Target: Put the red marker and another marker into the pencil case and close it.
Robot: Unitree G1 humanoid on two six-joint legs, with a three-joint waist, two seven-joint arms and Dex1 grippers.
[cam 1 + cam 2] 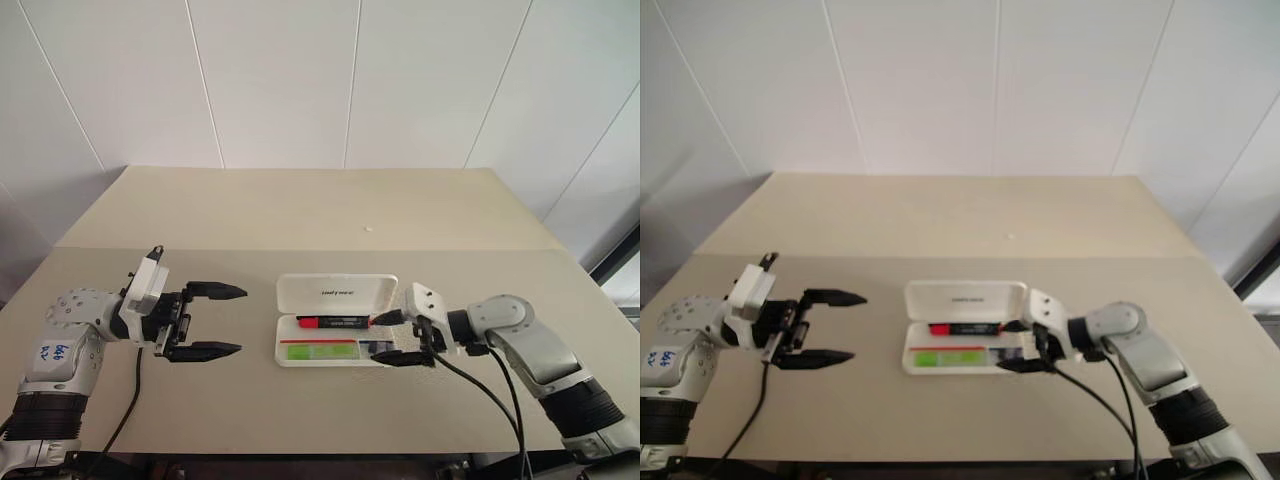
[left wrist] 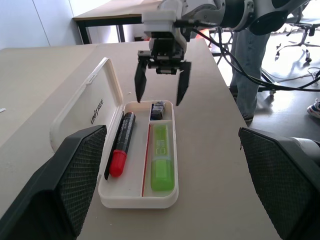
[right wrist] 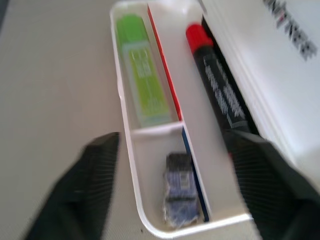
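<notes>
The white pencil case (image 1: 337, 292) lies open mid-table, its lid tilted back. The red marker (image 1: 335, 322) rests in the compartment next to the lid. The green marker (image 1: 320, 351) lies in the front compartment. In the left wrist view the red marker (image 2: 121, 145) and the green marker (image 2: 162, 157) lie side by side, split by a divider. My right gripper (image 1: 374, 340) is open over the case's right end, with nothing between its fingers. My left gripper (image 1: 240, 320) is open and empty, left of the case and pointing at it.
A small dark object (image 3: 180, 192) sits in the end pocket of the case under my right gripper. A tiny white speck (image 1: 369, 229) lies farther back on the tan table (image 1: 300, 210). A wall stands behind the table's far edge.
</notes>
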